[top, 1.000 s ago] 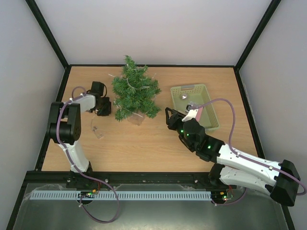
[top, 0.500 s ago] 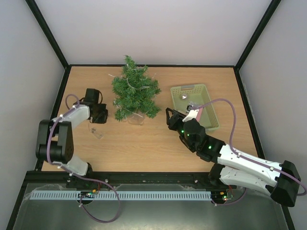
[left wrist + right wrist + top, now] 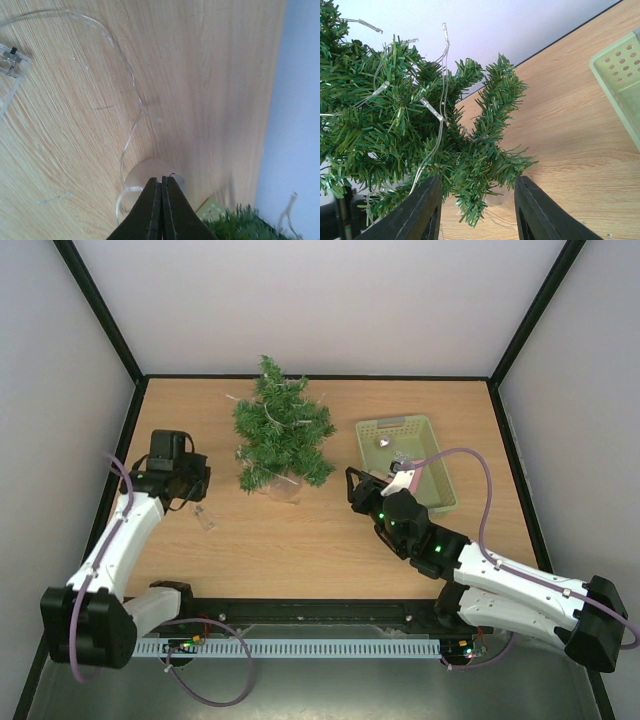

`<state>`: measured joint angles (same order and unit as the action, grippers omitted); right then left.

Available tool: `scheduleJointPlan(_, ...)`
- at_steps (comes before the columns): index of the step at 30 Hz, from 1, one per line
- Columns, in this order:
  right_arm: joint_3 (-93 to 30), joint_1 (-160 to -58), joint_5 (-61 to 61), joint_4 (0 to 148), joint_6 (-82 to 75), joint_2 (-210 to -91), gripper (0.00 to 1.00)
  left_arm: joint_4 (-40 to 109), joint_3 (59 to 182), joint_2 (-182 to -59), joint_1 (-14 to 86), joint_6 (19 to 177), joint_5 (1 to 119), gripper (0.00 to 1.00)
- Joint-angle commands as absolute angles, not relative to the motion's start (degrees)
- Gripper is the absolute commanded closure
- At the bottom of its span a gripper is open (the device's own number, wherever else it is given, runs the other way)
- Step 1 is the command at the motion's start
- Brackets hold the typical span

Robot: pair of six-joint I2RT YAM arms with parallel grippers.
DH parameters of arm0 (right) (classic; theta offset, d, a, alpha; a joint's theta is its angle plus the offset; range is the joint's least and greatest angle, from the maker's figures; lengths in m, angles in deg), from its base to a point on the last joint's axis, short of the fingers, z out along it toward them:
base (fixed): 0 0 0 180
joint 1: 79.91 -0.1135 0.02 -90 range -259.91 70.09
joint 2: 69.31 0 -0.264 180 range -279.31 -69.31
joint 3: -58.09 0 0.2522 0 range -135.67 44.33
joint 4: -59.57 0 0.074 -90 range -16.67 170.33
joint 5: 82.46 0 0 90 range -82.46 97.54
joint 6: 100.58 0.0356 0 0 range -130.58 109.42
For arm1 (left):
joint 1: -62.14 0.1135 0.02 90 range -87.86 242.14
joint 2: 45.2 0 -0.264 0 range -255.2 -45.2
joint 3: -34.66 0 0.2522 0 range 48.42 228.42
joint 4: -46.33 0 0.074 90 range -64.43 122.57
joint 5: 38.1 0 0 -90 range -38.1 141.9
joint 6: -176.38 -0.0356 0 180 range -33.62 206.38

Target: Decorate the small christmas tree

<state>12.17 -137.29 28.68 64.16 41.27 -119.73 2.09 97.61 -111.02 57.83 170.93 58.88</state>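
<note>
Retreat of the left arm: it swings off from beside the small christmas tree [image 3: 283, 435] toward the left edge of the table [image 3: 330, 540], and the left gripper [image 3: 192, 483] goes from slightly apart to clenched tight. Right arm hardly shifts. Tree stands upright at the far middle of the table on a clear stand [image 3: 283, 488], with the light string [image 3: 440, 115] already draped through its branches.

Judgement: the left arm's turn with the lights looks finished. What remains is likely the ornaments [image 3: 383, 441] lying in the green basket [image 3: 395, 424], just right of the tree.

Overhead view gives the layout: a clear box [image 3: 205, 518] lies on bare wood between the left gripper and the tree, the basket well clear of the left arm, and the right gripper [image 3: 358, 490] sits between tree and basket.

Left wrist view adds what the overhead cannot resolve: fingers pressed flat together, a thin wire [image 3: 131, 75] curling over the wood from the box toward the stand. Whether a strand is pinched at the tips, cannot tell.

Right wrist view shows its fingers [image 3: 427, 210] parted, lower branch tips between them, nothing gripped.
</note>
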Motion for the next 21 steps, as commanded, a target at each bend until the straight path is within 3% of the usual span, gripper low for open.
scheduleJointPlan(1,13.01,-137.32,28.92,63.78,40.51,-119.45,0.61,-4.09,97.23,-104.51,57.20,169.17,57.64,0.98)
scheduleJointPlan(7,13.25,-137.34,25.79,63.11,42.13,-119.24,0.60,-3.05,92.15,-96.17,56.43,168.13,54.75,0.98)
scheduleJointPlan(13,13.41,-137.43,25.59,64.34,44.15,-117.98,0.61,6.22,87.07,-100.57,56.34,169.98,60.07,0.68)
scheduleJointPlan(21,13.13,-137.56,25.46,63.88,44.53,-118.24,0.61,18.89,93.27,-121.16,57.03,162.65,60.90,0.54)
